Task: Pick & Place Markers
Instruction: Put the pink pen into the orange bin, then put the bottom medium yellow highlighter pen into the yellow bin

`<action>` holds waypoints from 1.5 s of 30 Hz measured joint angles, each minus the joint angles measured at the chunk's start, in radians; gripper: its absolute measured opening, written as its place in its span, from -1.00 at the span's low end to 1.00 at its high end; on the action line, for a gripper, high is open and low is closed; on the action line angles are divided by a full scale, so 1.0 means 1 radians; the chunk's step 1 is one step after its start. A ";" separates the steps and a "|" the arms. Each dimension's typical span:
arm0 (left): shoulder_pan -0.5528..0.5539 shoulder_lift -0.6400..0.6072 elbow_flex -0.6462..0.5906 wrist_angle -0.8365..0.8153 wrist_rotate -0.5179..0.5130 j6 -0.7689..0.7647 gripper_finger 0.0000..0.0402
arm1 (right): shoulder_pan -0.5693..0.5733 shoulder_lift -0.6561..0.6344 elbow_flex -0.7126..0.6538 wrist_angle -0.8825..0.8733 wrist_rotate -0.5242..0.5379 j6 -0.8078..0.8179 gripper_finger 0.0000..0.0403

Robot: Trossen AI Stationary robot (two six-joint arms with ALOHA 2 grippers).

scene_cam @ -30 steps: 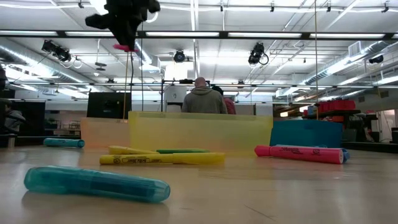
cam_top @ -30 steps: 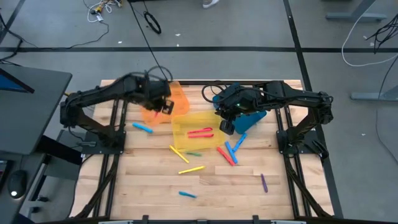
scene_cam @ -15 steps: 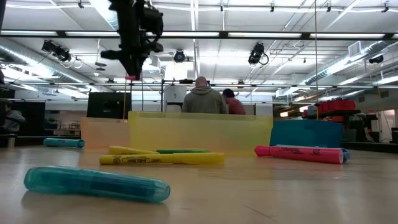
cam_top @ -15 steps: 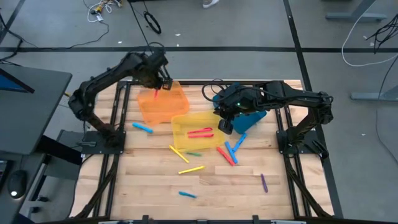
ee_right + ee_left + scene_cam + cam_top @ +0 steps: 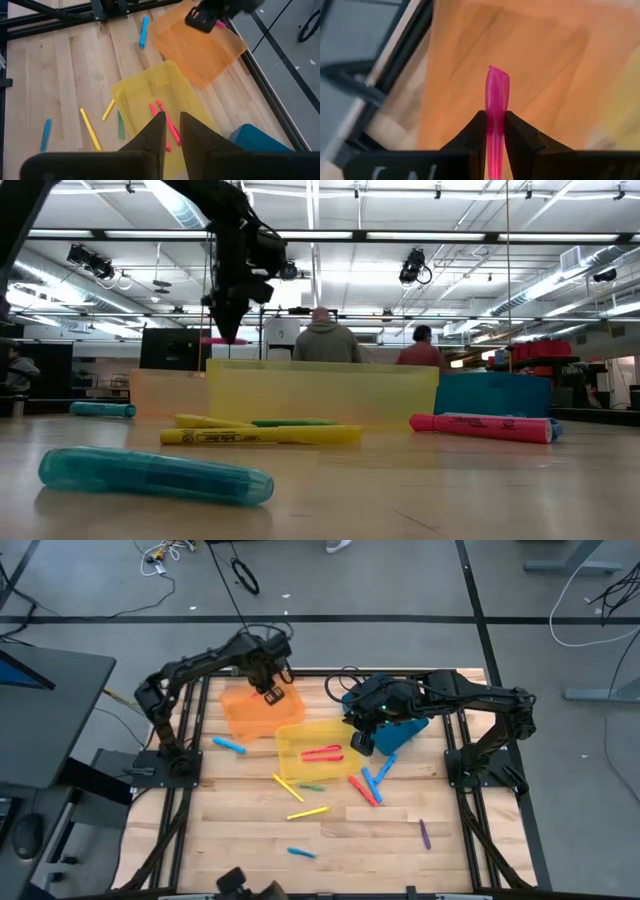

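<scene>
My left gripper (image 5: 270, 692) hangs over the far part of the orange bin (image 5: 250, 712), shut on a pink marker (image 5: 497, 95); the low view shows that marker (image 5: 222, 340) just above the bin's rim. My right gripper (image 5: 365, 740) waits above the yellow bin's (image 5: 318, 732) right edge, fingers a narrow gap apart (image 5: 171, 125) and holding nothing. Two red markers (image 5: 322, 753) lie inside the yellow bin. Loose markers lie flat on the table: blue (image 5: 228, 745), yellow (image 5: 308, 812), green (image 5: 312, 786), teal (image 5: 302, 853), purple (image 5: 424, 833), and red and blue ones (image 5: 368, 783). My left gripper pinches the pink marker's shaft (image 5: 495, 131) between its two fingers (image 5: 476, 131). The marker lies level across the fingers, and its rounded free end (image 5: 498, 75) sticks out beside the fingertips. The fingers point down from above, and the marker is lifted clear over the orange bin.
A blue bin (image 5: 405, 730) stands right of the yellow one, under the right arm. Metal frame rails border the table's left (image 5: 180, 800) and right (image 5: 470, 800). Bare wood lies at the near side (image 5: 360, 850). People stand in the room beyond (image 5: 326, 340).
My left gripper, still shut on the pink marker, has swung from the orange bin's left part toward the far edge, then toward the right, and has come down to just above the bin. A person has walked right in the room behind.
</scene>
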 joint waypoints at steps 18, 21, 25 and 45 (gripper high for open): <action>0.001 0.118 -0.155 0.209 0.120 0.187 -0.71 | 0.000 0.000 0.000 0.010 0.000 0.033 -0.72; 0.003 0.118 -0.209 0.231 0.108 0.213 -0.71 | 0.000 0.000 0.000 0.021 0.000 0.033 -0.72; 0.003 0.118 -0.267 0.298 0.099 0.218 -0.71 | 0.000 0.000 0.000 0.037 0.000 0.033 -0.72; 0.000 0.118 -0.330 0.336 0.090 0.187 -0.20 | 0.000 0.000 0.000 0.040 0.000 0.033 -0.72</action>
